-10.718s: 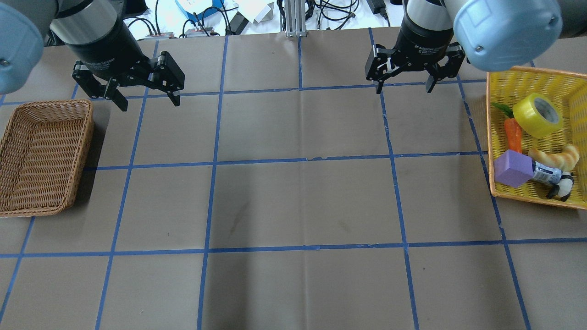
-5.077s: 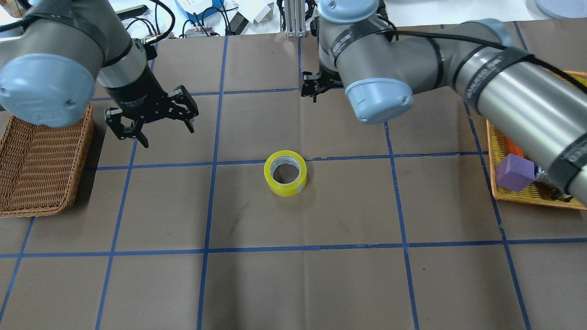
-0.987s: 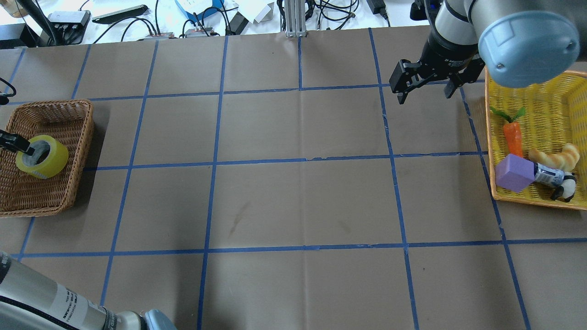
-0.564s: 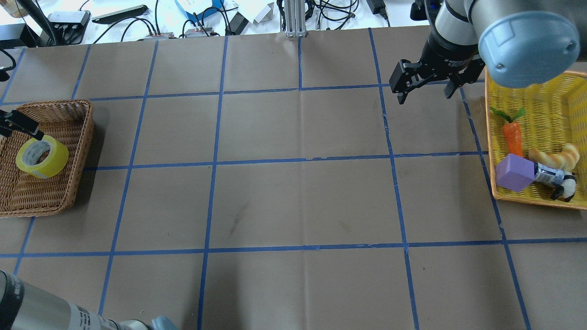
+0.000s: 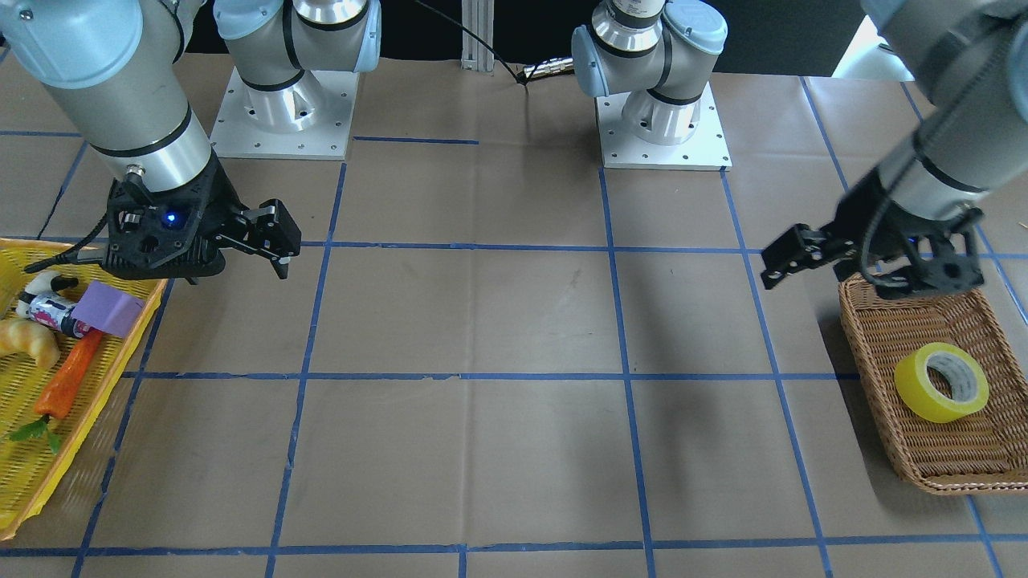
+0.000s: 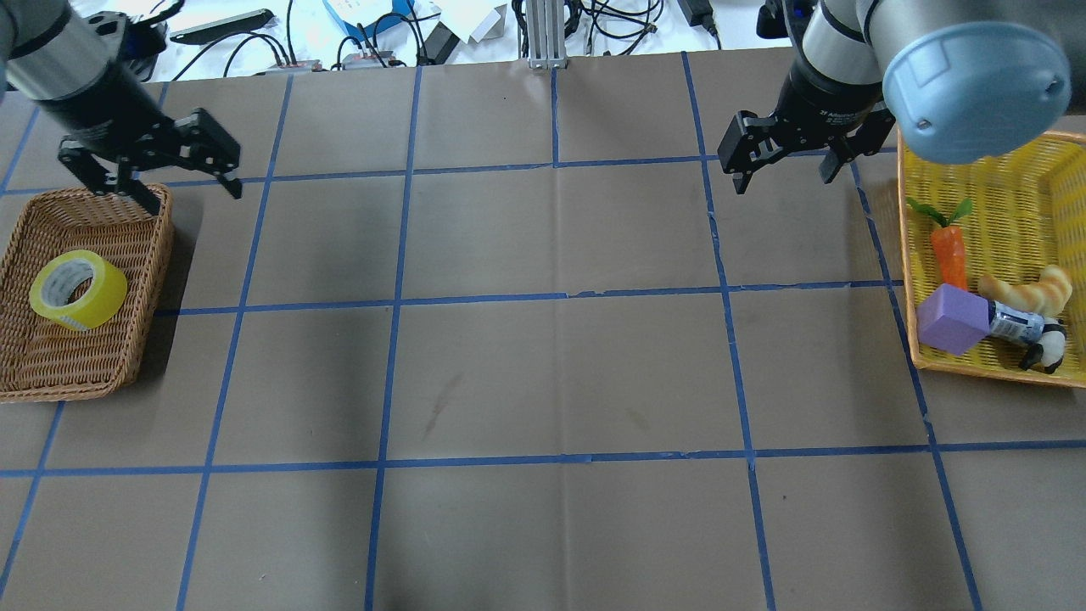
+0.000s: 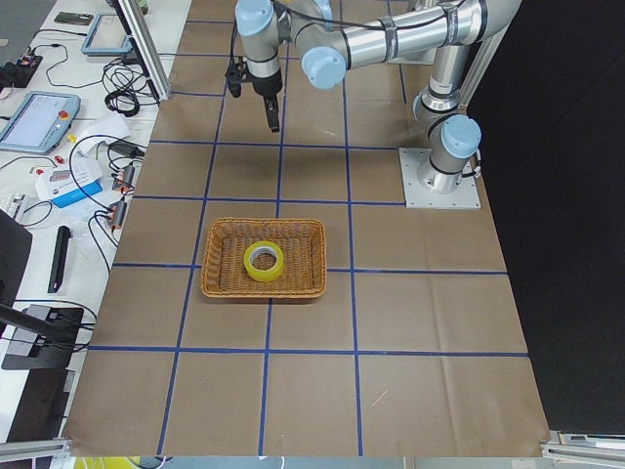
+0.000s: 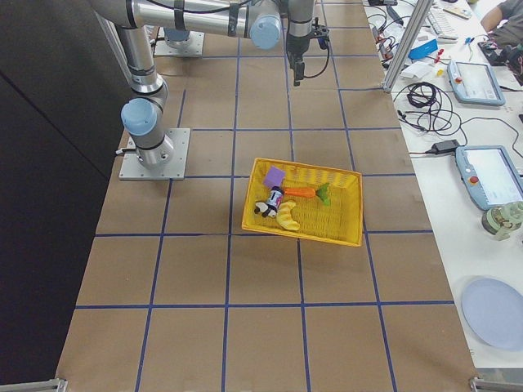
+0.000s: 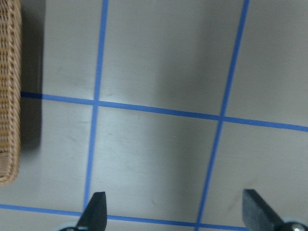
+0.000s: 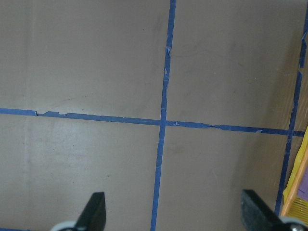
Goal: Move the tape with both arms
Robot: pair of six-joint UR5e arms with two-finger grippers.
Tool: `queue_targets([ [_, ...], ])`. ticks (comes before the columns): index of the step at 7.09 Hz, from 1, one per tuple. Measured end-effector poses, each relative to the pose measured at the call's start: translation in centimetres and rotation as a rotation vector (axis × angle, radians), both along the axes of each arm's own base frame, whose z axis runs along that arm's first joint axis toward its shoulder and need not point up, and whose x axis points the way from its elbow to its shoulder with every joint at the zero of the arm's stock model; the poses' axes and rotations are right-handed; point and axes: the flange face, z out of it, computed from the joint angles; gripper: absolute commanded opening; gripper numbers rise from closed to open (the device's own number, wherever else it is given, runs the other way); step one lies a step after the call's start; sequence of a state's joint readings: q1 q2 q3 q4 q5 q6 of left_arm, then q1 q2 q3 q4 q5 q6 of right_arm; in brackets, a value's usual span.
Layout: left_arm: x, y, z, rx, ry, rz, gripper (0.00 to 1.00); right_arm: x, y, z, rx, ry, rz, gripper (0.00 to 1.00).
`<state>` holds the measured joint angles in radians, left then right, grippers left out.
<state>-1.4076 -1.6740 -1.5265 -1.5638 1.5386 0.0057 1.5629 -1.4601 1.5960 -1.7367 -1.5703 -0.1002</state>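
Front-facing: the tape (image 5: 941,382) lies tilted in the wicker basket (image 5: 948,457) on the counter (image 5: 482,321). The left arm (image 5: 923,185) hangs near that basket, jaws spread wide and empty. The right arm (image 5: 144,136) hovers by the yellow basket (image 5: 24,474), jaws also wide and empty.

Overhead: the tape (image 6: 78,289) sits in the wicker basket (image 6: 76,365), apart from the left arm (image 6: 51,51). The right arm (image 6: 836,42) is beside the yellow basket (image 6: 1018,170).

Left side: the tape (image 7: 263,260) rests mid-basket (image 7: 220,264).

Right side: the yellow basket (image 8: 343,204) holds a purple block (image 8: 274,175).

Left wrist: fingertips (image 9: 96,211) stand far apart over bare counter, with the wicker rim (image 9: 9,96) at the edge.

Right wrist: fingertips (image 10: 94,211) stand far apart over blue lines (image 10: 163,96).
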Motion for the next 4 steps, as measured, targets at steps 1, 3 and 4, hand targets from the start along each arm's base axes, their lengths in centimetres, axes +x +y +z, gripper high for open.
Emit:
queue_targets([
  [1, -5.7, 1.8, 1.8, -0.024, -0.013, -0.018, 1.00, 0.0, 0.0, -0.1, 0.002, 0.000, 0.000, 1.00],
  [3, -9.6, 4.5, 3.5, -0.033, -0.031, -0.057, 1.00, 0.0, 0.1, -0.4, 0.009, 0.000, 0.002, 1.00],
  [4, -9.8, 5.0, 3.9, -0.032, -0.032, -0.059, 1.00, 0.0, 0.2, -0.8, 0.015, 0.000, 0.002, 1.00],
])
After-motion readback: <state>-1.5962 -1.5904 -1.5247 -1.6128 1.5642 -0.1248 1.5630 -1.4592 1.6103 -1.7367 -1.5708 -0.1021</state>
